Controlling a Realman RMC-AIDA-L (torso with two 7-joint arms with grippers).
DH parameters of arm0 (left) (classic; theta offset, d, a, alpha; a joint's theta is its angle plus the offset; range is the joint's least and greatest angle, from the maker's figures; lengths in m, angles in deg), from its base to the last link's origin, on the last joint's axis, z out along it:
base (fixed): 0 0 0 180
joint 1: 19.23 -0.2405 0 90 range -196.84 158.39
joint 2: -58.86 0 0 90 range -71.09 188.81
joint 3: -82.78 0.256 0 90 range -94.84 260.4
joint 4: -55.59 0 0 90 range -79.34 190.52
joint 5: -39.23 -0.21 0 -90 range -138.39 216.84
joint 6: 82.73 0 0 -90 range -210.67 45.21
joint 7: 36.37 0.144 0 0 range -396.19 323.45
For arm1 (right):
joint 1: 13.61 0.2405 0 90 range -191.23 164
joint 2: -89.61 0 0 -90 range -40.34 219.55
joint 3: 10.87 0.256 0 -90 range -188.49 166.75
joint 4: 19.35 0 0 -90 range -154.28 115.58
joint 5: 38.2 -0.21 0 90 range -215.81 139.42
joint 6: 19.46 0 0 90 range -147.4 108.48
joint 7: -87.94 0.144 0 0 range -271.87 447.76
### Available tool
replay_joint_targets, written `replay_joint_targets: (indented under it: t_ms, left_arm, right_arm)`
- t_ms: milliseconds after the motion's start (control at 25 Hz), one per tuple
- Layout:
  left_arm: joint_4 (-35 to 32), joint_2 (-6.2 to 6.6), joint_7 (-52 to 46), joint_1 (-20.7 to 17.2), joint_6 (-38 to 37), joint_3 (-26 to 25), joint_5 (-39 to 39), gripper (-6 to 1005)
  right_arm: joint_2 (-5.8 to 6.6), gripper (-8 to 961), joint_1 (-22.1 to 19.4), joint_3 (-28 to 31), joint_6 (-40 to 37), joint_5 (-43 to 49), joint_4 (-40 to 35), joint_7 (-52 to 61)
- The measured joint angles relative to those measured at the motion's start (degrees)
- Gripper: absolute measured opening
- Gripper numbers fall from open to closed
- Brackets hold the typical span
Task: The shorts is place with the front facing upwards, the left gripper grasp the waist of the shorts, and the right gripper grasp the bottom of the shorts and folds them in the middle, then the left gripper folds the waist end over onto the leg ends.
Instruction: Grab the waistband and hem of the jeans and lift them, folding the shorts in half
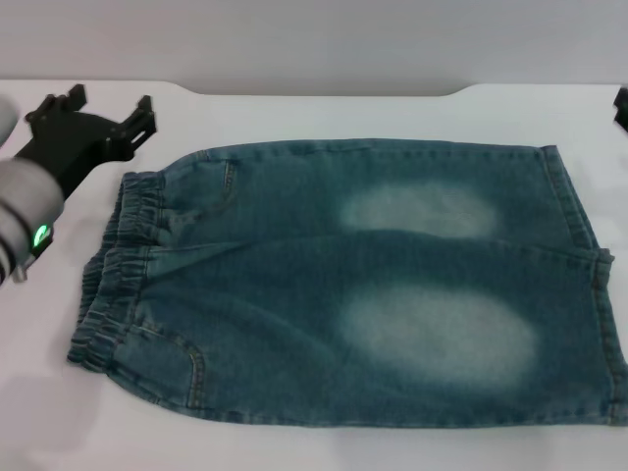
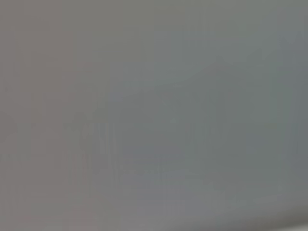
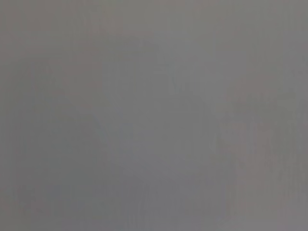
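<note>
— Shorts (image 1: 358, 285) lie flat on the white bench (image 1: 324, 451) in the head view, waist (image 1: 118, 270) toward the robot's left, leg ends (image 1: 589, 285) toward its right.

— And the pincers?

— The left pincer (image 1: 110, 103) hovers beside the waist, fingers apart, gripping nothing. Only a dark sliver of the right pincer (image 1: 621, 108) shows at the edge; its state cannot be told.

— Wrist views?

— Both show blank grey.

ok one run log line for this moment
blue denim shorts: flat, unfolded | black left gripper: open, beside ruffled waist, no contact | right gripper: at edge
</note>
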Motion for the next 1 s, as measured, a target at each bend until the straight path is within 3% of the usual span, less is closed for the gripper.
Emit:
replay_joint_targets:
  t_ms: [40,80,120,160,200,280,400,480,600,1000]
  left_arm:
    - [8.64,-2.41,4.42,-0.65,16.07,-5.78,-1.22,765]
    - [10.11,-2.81,5.39,-0.57,19.74,-6.83,-1.36,764]
    - [12.94,-3.38,7.21,-0.23,26.75,-8.60,-1.53,763]
    - [15.02,-3.42,7.96,0.19,31.52,-9.53,-1.52,762]
    - [17.30,-3.39,8.20,0.84,37.45,-10.47,-1.50,761]
    - [20.54,-3.37,8.13,1.80,46.25,-12.20,-1.49,759]
    - [24.97,-3.29,8.20,2.77,56.76,-14.74,-1.55,755]
    - [27.93,-3.30,8.40,2.80,62.50,-16.47,-1.78,753]
    - [31.15,-3.27,8.46,2.88,69.70,-18.21,-1.96,750]
    - [38.72,-3.28,8.28,4.54,94.74,-23.19,-2.34,738]
  right_arm:
    - [-2.04,663,-0.96,6.87,10.34,0.53,4.09,-3.81]
    - [-3.94,663,-1.42,11.94,17.89,1.43,6.56,-6.03]
    - [-6.58,663,-1.62,17.77,25.97,3.81,8.99,-7.55]
    - [-8.94,662,-1.68,22.63,32.74,6.10,11.04,-8.76]
    - [-12.50,661,-1.19,29.52,41.10,10.86,14.01,-9.14]
    - [-16.04,659,0.70,37.47,53.57,20.83,18.77,-9.13]
    - [-16.20,656,3.89,42.33,69.03,31.37,25.04,-7.08]
    - [-16.13,654,4.42,43.83,75.14,33.07,28.20,-6.61]
    - [-16.15,651,4.00,48.95,83.29,27.48,31.94,-6.64]
    - [-16.55,644,2.95,54.49,101.58,23.53,36.91,-6.05]
